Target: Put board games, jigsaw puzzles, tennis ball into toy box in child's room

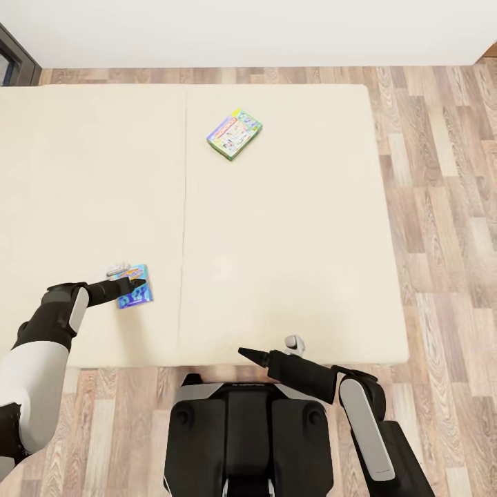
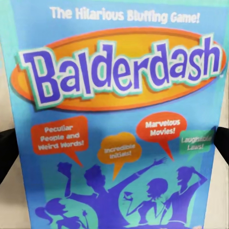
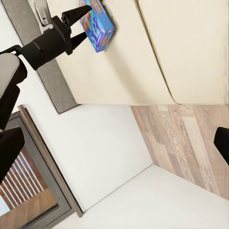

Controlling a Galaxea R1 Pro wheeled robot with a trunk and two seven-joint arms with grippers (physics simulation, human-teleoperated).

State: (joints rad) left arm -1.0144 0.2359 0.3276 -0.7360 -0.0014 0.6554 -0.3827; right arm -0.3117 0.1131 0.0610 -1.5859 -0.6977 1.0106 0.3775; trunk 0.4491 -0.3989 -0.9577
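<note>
On the beige bed (image 1: 290,228), the small blue board game (image 1: 136,295) lies near the front left. My left gripper (image 1: 137,274) is open right at it. In the left wrist view its "Balderdash" cover (image 2: 114,95) is very close, with a dark finger (image 2: 7,155) at each side edge. The right wrist view shows that gripper (image 3: 87,21) astride the blue box (image 3: 98,26). A green-edged board game (image 1: 235,134) lies flat farther back on the bed. My right gripper (image 1: 268,345) is open and holds nothing, over the bed's front edge. The table, toy box, puzzles and ball are out of view.
Wood-plank floor (image 1: 442,172) runs along the bed's right side and in front of it. A white wall (image 1: 248,31) stands behind the bed, with a dark window frame (image 1: 10,62) at the far left. My base (image 1: 248,442) is against the bed's front edge.
</note>
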